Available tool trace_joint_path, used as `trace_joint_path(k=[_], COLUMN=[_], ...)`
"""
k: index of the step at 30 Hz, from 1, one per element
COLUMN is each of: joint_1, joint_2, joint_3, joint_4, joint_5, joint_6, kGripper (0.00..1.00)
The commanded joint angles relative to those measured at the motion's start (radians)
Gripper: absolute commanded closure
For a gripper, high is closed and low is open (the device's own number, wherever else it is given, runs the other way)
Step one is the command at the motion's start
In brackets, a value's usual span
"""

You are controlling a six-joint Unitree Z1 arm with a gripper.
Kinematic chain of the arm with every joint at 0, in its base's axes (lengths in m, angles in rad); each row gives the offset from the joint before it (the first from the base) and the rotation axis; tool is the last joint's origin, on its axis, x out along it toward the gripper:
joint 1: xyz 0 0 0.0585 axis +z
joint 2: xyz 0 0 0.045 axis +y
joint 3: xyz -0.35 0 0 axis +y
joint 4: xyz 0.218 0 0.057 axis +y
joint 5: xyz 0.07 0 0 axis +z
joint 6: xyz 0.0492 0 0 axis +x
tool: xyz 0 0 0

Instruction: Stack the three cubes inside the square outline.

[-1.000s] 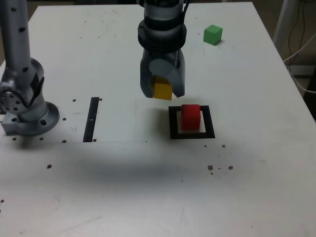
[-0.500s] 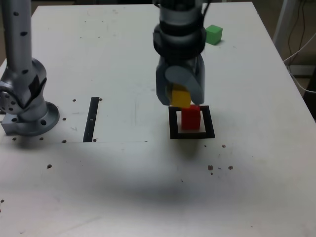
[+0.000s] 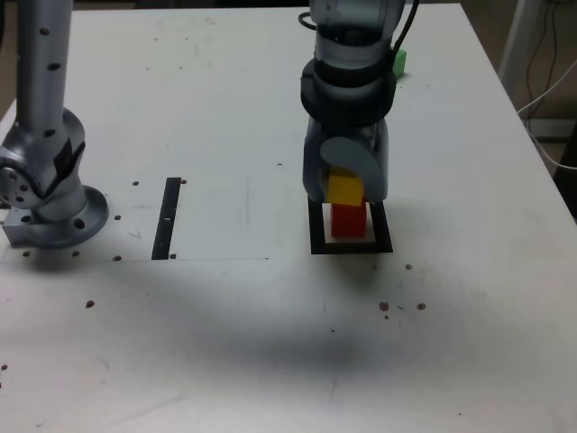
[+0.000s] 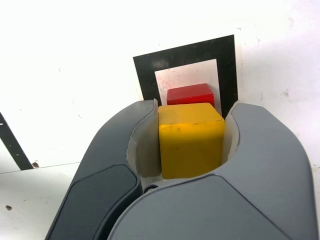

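While the fingers (image 4: 192, 145) pinch the yellow cube (image 3: 344, 189), it hangs directly above, not yet touching, the red cube (image 3: 348, 219) inside the square outline (image 3: 317, 236). Next: seat squarely, release. A green cube (image 3: 399, 61) waits far right.

gripper (image 3: 346, 185) clamps yellow cube (image 3: 344, 189); above red cube (image 3: 348, 220) | square outline (image 3: 317, 236)

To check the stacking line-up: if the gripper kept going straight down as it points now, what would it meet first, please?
Probably the red cube: the gripper, shut on the yellow cube, looks roughly above it inside the square outline.
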State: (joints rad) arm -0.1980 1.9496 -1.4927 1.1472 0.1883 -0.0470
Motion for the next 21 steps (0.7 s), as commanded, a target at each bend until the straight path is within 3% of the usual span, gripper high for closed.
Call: trace_joint_path(k=[1, 9, 13, 16, 19, 21], joint_1=[-0.001, -0.001, -0.001, -0.001, -0.001, -0.001], joint_2=[0.013, 0.028, 0.033, 0.034, 0.029, 0.025], joint_3=[-0.004, 0.010, 0.011, 0.011, 0.016, 0.022], joint_4=[-0.012, -0.030, -0.033, -0.033, -0.033, -0.033], joint_5=[0.001, -0.002, -0.002, -0.001, 0.002, 0.003], joint_6=[-0.002, -0.002, -0.003, -0.003, -0.002, -0.002], kGripper=[0.70, 0.68, 0.60, 0.44, 0.20, 0.08])
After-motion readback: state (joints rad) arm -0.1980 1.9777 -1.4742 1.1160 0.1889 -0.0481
